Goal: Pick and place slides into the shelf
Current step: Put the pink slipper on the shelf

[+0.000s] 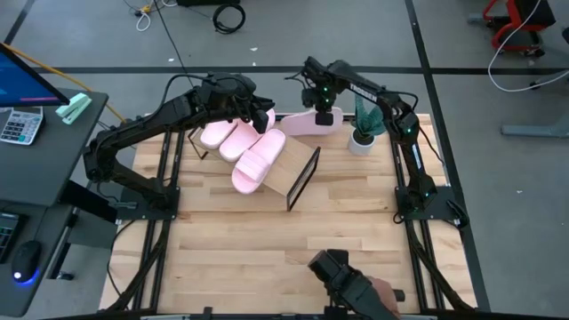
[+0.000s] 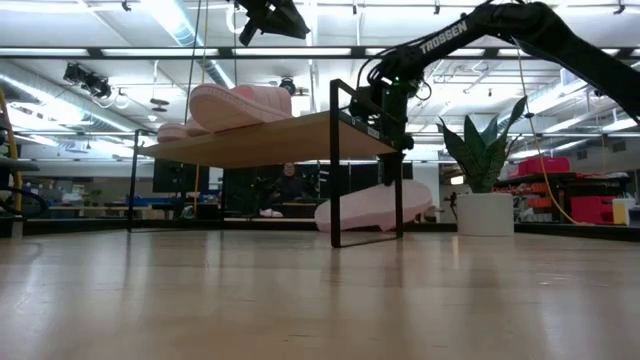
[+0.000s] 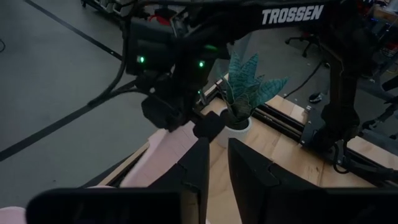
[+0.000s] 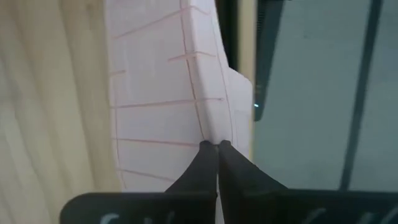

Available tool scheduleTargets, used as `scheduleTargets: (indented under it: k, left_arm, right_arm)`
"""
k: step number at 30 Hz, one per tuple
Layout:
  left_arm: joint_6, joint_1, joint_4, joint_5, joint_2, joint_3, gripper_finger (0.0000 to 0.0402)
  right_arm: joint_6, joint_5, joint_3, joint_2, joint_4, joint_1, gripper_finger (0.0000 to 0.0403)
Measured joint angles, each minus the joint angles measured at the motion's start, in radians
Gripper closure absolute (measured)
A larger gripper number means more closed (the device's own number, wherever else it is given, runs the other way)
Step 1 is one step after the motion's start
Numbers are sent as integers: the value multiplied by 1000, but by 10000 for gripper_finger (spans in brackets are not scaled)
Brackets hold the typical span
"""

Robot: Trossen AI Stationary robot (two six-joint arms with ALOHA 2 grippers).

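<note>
Pink slide (image 4: 165, 93) touched by shut right jaws.

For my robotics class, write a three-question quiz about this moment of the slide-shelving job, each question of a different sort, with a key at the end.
1. True or false: the right gripper is shut, its tips against the edge of a slide on the table.
2. How many slides already lie on the shelf? A) one B) three C) four
3. Fill in: beside the right arm, near the table's far edge, stands a potted ____.

Key
1. True: in the right wrist view the fingertips meet on the pink sole's edge.
2. B: three slides on the shelf lie side by side on the plank, with the left gripper over them.
3. plant
</note>
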Motion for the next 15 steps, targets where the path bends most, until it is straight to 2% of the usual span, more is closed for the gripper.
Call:
scheduleTargets:
  k: [11,15]
  left_arm:
    - [1,0,0,0,0,0,339]
    - [1,0,0,0,0,0,338]
  right_arm:
    - [5,-5,65,-1,-88,20,401]
    - [10,-66,61,-1,-86,43,401]
